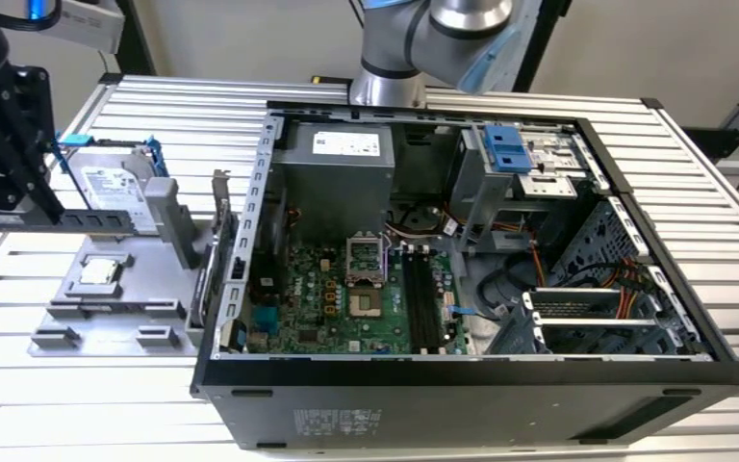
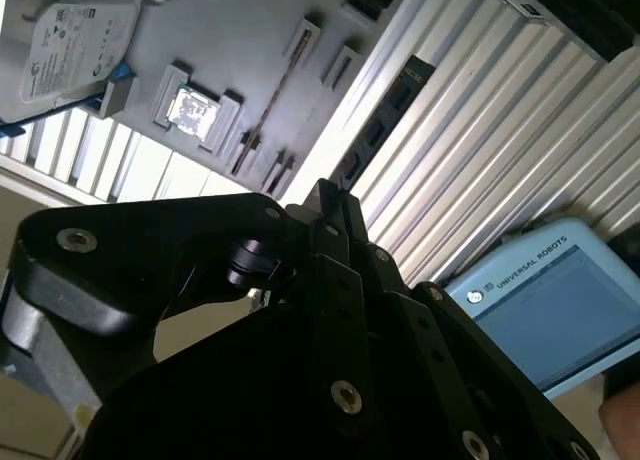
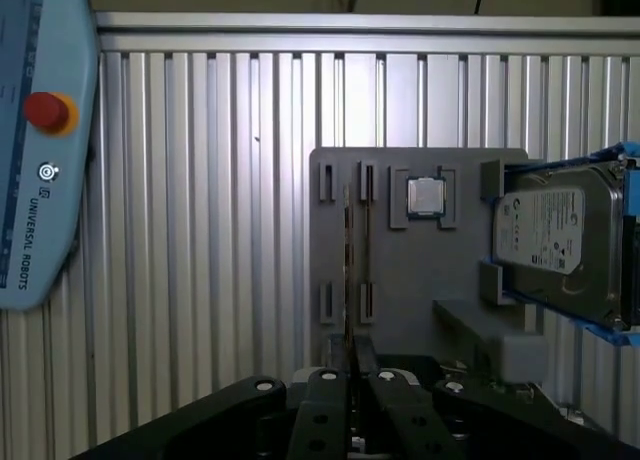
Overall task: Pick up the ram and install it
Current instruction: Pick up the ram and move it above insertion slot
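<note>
**Jaws together on a ram stick lifted out of its tray**

The gripper (image 3: 355,368) hangs with its jaws closed, holding a ram stick. The first wrist view shows another ram (image 3: 347,260) stick on edge in the grey tray (image 3: 400,280), near the processor chip (image 3: 426,195). The exterior view adds the open computer case (image 1: 472,385) beside the tray.

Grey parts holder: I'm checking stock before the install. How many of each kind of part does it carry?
Ram stick: 1
Processor chip: 1
Hard drive: 1
Expansion card: 1
Total: 4
</note>
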Motion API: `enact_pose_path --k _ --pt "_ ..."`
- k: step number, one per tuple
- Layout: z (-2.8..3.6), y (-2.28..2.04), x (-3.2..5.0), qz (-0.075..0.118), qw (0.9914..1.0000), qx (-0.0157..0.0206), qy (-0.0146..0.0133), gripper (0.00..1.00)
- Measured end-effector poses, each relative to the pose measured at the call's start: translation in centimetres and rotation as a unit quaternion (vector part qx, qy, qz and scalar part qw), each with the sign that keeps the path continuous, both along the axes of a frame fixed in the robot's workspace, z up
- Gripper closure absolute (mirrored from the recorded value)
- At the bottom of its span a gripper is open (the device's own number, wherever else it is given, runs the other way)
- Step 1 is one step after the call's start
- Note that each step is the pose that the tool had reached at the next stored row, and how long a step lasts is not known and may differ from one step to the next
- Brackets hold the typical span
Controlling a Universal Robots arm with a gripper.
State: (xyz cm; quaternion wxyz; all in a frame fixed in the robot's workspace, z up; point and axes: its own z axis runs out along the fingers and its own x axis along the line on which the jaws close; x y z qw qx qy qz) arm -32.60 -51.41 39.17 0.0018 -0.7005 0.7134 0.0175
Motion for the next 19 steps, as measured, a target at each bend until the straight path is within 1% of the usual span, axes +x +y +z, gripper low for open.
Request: enact_pose_path --k 10,19 --pt "0.00 0.00 2.86 0.000 1.00000 0.0000 0.0017 1.00" --pt "0.00 0.00 5.63 0.000 0.99999 0.0000 0.0033 1.00"
